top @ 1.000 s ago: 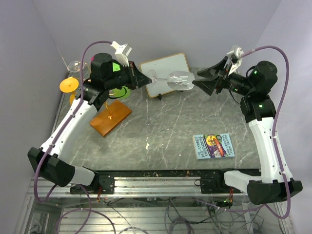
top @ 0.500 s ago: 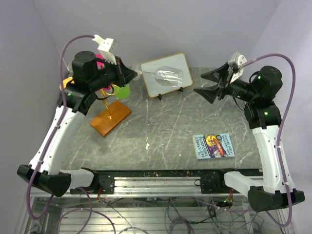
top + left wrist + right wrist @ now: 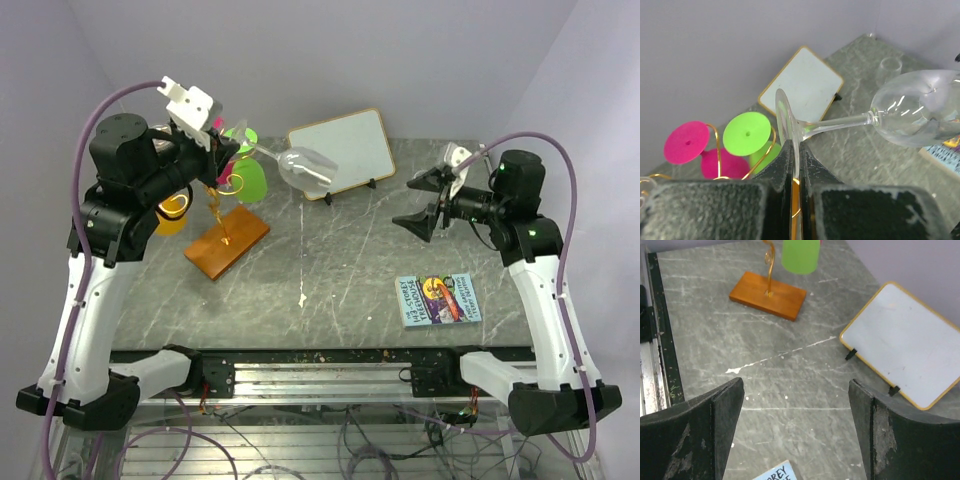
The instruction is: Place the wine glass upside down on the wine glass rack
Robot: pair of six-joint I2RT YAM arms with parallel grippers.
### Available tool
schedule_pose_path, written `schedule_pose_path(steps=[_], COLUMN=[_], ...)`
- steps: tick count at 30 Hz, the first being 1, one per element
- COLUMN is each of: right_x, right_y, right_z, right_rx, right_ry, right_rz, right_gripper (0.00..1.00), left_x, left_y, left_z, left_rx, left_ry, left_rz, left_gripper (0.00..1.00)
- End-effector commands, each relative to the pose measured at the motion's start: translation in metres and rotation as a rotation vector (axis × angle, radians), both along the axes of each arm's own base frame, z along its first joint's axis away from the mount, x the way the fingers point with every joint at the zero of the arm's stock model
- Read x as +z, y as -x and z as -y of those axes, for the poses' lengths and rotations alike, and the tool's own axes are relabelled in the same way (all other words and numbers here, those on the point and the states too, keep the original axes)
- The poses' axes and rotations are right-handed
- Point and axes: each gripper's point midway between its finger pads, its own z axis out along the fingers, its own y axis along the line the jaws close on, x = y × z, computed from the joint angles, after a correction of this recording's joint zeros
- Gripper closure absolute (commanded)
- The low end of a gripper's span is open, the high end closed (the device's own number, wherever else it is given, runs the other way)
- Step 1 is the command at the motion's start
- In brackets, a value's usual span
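Note:
My left gripper (image 3: pixel 228 150) is shut on the round foot of a clear wine glass (image 3: pixel 298 167), which it holds lying sideways in the air, bowl pointing right. In the left wrist view the jaws pinch the foot (image 3: pixel 785 120) and the bowl (image 3: pixel 920 112) sticks out to the right. The gold wire rack (image 3: pixel 215 200) on its brown wooden base (image 3: pixel 226 242) stands just below and left of the glass, with green (image 3: pixel 245 175), pink and orange glasses hanging on it. My right gripper (image 3: pixel 420 200) is open and empty, away from the glass.
A small whiteboard (image 3: pixel 345 150) on an easel stands at the back centre. A blue book (image 3: pixel 438 298) lies on the grey table at the right. Purple walls close in on the back and sides.
My left arm has swung up and left, carrying the glass toward the rack. My right gripper has moved down, away from the glass bowl.

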Motion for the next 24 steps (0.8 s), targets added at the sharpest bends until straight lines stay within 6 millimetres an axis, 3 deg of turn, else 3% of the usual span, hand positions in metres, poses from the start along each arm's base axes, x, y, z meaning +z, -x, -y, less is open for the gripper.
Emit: schedule_pose_path(steps=[1, 11, 24], right_x=[-0.035, -0.093, -0.114], right_y=[0.002, 0.002, -0.003], right_z=[0.004, 0.003, 0.006], right_rx=[0.009, -0.016, -0.037], right_ry=[0.063, 0.028, 0.047], right_rz=[-0.019, -0.094, -0.135], right_gripper=[0.14, 0.13, 0.13], left_x=[-0.002, -0.034, -0.041], left_y=[0.006, -0.002, -0.007], left_z=[-0.018, -0.039, -0.050], left_rx=[0.027, 0.128, 0.133], left_ry=[-0.190, -0.492, -0.692], left_rz=[0.081, 0.112, 0.150], left_gripper=[0.93, 0.93, 0.93])
